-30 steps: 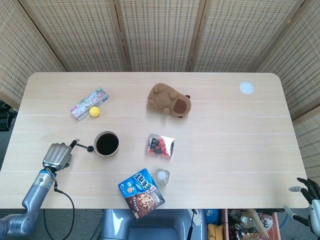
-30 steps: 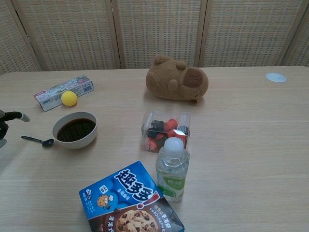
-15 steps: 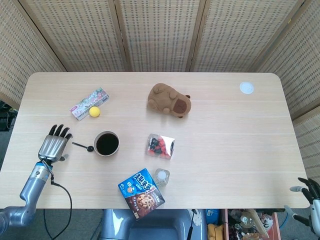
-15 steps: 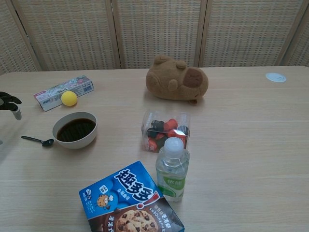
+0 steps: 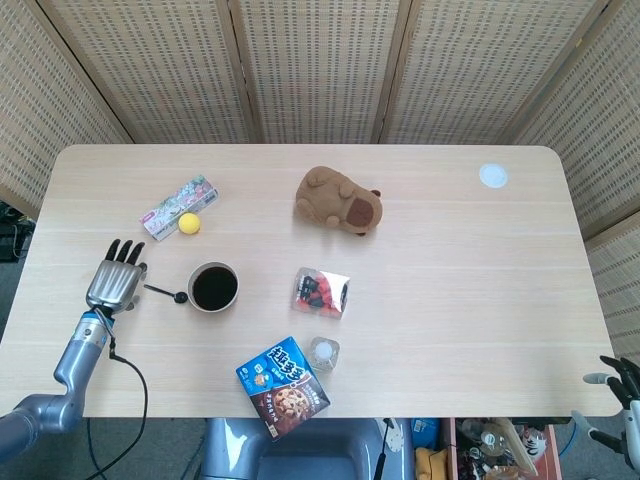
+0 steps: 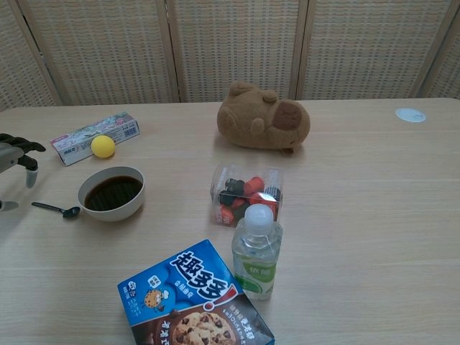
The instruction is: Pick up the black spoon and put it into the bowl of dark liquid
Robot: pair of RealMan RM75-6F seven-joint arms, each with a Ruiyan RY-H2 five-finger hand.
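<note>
Two robot hands show, yet only one is within reach of the work. On the tabletop (image 5: pixel 450 300) the bowl of dark liquid (image 5: pixel 213 287) sits left of centre. The left robot hand (image 5: pixel 115 284) hovers beside it, fingers spread and holding nothing. The right robot hand (image 5: pixel 625 385) hangs off the near corner, well apart, fingers apart and empty. Between the left robot hand and the bowl lies the black spoon (image 5: pixel 165 293), flat, handle toward the hand, scoop just beside the bowl.
</note>
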